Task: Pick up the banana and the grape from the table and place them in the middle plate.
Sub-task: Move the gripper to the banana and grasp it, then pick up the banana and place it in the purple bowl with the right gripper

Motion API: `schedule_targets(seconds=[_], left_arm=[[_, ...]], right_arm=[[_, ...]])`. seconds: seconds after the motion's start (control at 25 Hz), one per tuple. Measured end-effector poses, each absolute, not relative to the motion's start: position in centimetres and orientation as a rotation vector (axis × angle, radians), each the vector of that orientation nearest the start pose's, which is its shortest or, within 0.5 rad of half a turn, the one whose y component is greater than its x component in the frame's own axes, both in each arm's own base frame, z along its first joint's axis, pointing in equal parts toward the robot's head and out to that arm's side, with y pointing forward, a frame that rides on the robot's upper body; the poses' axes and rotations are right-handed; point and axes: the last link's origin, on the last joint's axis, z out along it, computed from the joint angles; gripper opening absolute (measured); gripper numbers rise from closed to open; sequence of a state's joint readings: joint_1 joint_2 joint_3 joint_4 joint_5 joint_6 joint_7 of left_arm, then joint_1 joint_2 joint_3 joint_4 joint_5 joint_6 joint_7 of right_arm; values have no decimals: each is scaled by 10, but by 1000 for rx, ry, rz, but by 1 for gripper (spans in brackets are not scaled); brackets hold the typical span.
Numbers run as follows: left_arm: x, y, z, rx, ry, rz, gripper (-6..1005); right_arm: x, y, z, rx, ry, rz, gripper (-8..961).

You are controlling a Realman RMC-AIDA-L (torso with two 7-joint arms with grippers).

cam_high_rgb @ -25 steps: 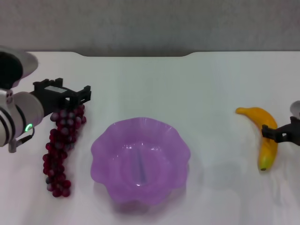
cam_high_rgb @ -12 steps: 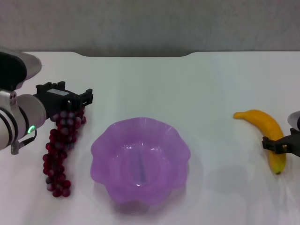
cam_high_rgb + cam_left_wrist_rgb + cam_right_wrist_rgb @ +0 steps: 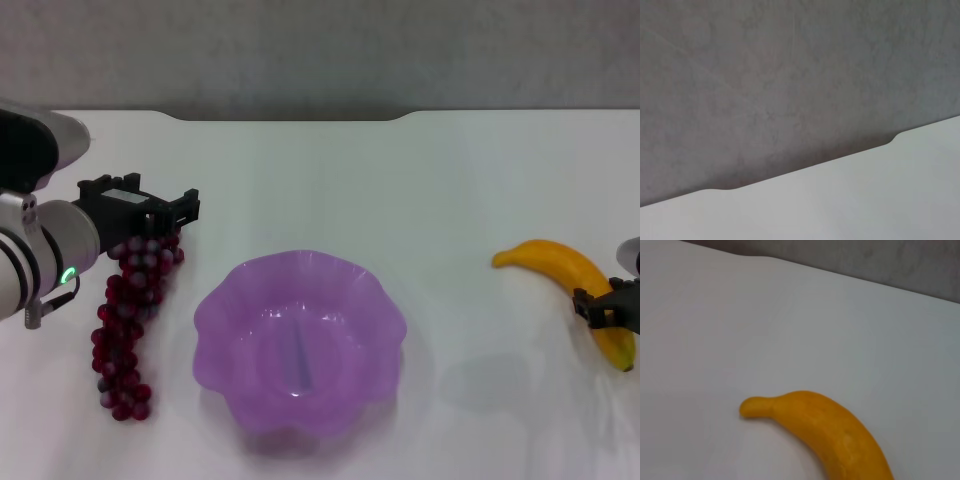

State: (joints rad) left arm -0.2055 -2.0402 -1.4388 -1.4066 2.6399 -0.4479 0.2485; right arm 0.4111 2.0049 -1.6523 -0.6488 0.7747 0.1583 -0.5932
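Right claw [image 3: 608, 305] is closing on the banana [image 3: 565, 272] at the far right edge of the head view, toward its near end. Over the last second we see the banana swing: it lay more or less upright along the right side, and now its stem points left toward the purple plate [image 3: 222, 318] while the near end has shifted right and nearer to us. A soft shadow sits on the table [image 3: 400, 180] below and left of it, but we judge the banana is still on the surface, not lifted. The right wrist view shows the banana [image 3: 830, 432] against white tabletop.

Left claw [image 3: 140, 215] sits over the top of the grape bunch [image 3: 125, 320], left of the plate. Its fingers appear open above the top berries. It has shifted only slightly in that second, and the bunch still trails down toward us on the table.

The plate holds nothing yet. We read this as the banana's grasp closing, the grapes' grasp not yet made, both transfers still to do.
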Motion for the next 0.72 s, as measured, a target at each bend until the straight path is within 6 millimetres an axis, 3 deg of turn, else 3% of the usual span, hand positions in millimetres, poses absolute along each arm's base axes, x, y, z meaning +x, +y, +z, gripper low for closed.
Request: schedule_targets(seconds=[0.04, 0.48, 0.72], left_arm=[[-222, 373, 10, -1967, -803, -245, 780], [-223, 372, 10, -1965, -805, -243, 780], [-227, 371, 10, -1964, -813, -232, 780]], right_arm=[[363, 374, -18, -1883, 913, -121, 559], [366, 374, -16, -1872, 929, -120, 475], [356, 383, -4, -1848, 911, -65, 476]])
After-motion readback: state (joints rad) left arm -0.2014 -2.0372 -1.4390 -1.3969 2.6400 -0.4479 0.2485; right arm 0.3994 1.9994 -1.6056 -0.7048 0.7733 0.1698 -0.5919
